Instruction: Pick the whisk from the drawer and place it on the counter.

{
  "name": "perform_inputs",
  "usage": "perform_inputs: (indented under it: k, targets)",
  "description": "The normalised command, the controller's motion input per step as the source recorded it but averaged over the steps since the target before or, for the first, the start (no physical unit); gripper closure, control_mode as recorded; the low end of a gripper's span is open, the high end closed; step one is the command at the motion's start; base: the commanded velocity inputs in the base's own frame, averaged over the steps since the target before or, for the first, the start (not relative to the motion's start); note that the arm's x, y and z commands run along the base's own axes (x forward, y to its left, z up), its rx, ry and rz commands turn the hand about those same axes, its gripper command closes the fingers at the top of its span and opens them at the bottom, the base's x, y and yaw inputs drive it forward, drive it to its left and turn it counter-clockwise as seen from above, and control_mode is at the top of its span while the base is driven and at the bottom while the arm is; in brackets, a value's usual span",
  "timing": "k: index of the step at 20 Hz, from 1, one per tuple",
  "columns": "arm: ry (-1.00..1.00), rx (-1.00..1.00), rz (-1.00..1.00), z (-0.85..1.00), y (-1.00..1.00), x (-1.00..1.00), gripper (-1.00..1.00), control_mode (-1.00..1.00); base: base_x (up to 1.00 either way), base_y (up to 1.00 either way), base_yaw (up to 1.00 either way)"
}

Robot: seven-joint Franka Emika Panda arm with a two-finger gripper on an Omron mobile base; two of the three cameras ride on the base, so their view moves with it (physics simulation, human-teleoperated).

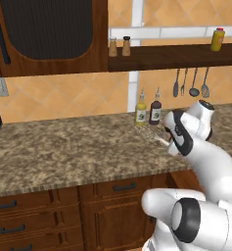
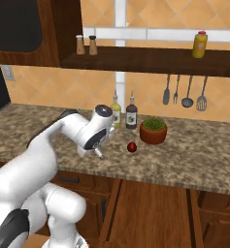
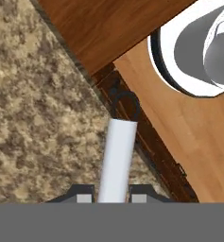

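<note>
My gripper is shut on the whisk, whose slim pale silver handle runs up between the two finger tips and ends in a small dark ring. In the hand view the handle hangs over the front edge of the speckled granite counter, with the reddish-brown drawer floor to the right. From the right base view the gripper hovers just above the counter edge, the handle end of the whisk poking out below it, and the open drawer lies underneath. The wire loops show faintly left of the hand in the left base view.
Two bottles, a potted plant and a small red fruit stand on the counter right of the gripper. Utensils hang on the wall under a shelf with shakers. Closed drawer fronts line the left.
</note>
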Motion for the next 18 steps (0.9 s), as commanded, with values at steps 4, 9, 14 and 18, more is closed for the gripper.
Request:
perform_inputs:
  k: [4,9,14,18]
  targets:
    - [0.28,-0.14,-0.01,-0.34,0.44,1.0,1.0,-1.0,0.0,0.0,0.0]
    - [0.1,-0.21,-0.08,-0.88,-0.14,1.0,1.0,-1.0,0.0,0.0,0.0]
    - [-0.04,-0.17,-0.05,-1.0,-0.07,1.0,-1.0,-1.0,0.0,0.0,0.0]
    - [0.0,0.0,-0.12,0.62,0.24,0.44,-1.0,-1.0,0.0,0.0,0.0]
